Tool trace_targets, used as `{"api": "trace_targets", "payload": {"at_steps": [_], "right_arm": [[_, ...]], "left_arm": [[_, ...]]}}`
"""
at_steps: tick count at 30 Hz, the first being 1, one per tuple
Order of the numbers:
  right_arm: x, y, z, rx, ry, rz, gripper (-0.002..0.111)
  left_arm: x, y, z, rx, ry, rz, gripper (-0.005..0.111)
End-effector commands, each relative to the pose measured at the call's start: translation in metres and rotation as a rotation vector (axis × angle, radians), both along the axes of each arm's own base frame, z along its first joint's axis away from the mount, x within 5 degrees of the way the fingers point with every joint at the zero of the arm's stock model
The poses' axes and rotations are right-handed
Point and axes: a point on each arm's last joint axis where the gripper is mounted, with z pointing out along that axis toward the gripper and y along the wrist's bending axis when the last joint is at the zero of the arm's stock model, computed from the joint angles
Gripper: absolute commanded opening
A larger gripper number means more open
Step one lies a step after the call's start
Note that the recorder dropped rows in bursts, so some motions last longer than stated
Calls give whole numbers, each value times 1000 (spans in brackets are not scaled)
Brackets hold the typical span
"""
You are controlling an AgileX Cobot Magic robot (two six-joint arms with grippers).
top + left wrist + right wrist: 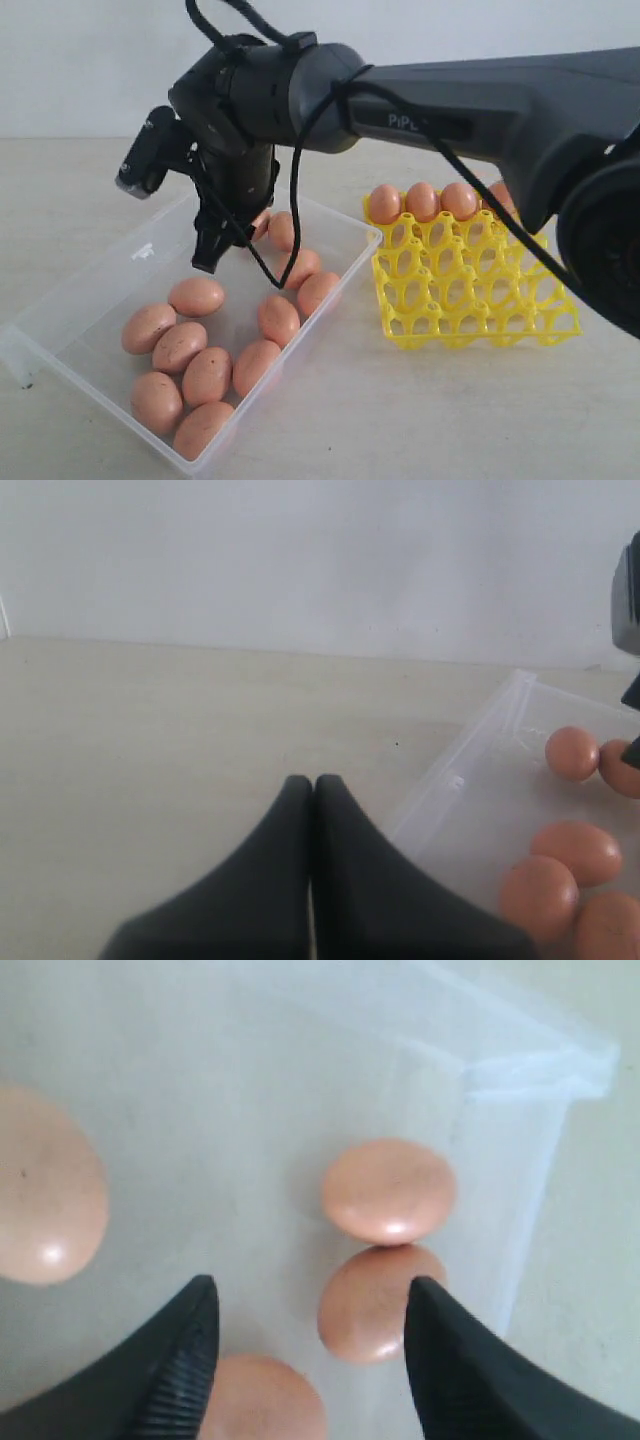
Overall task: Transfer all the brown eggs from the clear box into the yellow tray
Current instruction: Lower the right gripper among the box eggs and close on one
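Mostly brown eggs [207, 375] in clear box [110, 290], four in yellow tray [470, 290] (right end effector [310, 1285] part open, left [312, 780] closed).

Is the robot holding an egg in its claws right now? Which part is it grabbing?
No, nothing is held. The right gripper hangs open above the brown eggs in the clear box; the left gripper is shut on nothing.

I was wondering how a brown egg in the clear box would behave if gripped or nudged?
The brown eggs are rounded and lie loose on the flat floor of the clear box, so a nudged one probably rolls. Their shells look glossy, so one might slip in the right gripper. Two seem to touch, so pushing one likely shifts the other.
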Motion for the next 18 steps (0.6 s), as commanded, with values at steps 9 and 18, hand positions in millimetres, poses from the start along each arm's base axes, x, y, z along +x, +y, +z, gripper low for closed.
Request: {"api": "trace_targets", "payload": {"at_steps": [9,18], "right_arm": [[-18,19,11,153,102,287,54],[-1,12,2,425,233,-370,54]], "left_arm": [[0,0,1,6,0,-6,-4],[0,0,1,6,0,-6,-4]]}}
